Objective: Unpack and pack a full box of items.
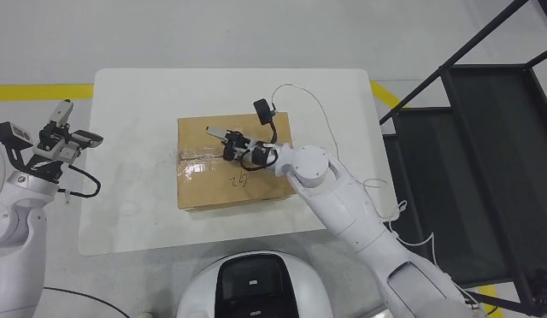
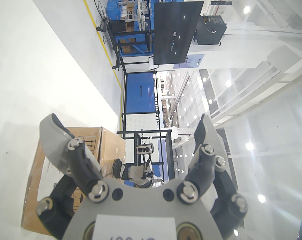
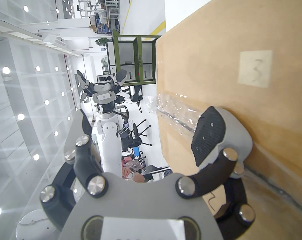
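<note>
On the white rounded table, the brown cardboard box sits closed, with a clear tape strip over its centre seam. My right pincer is above the box top at that seam, jaws spread wide, gripping nothing. One black-padded finger is close against the cardboard; can't tell if it touches. My left pincer is off the table's left edge, wide open, empty.
</note>
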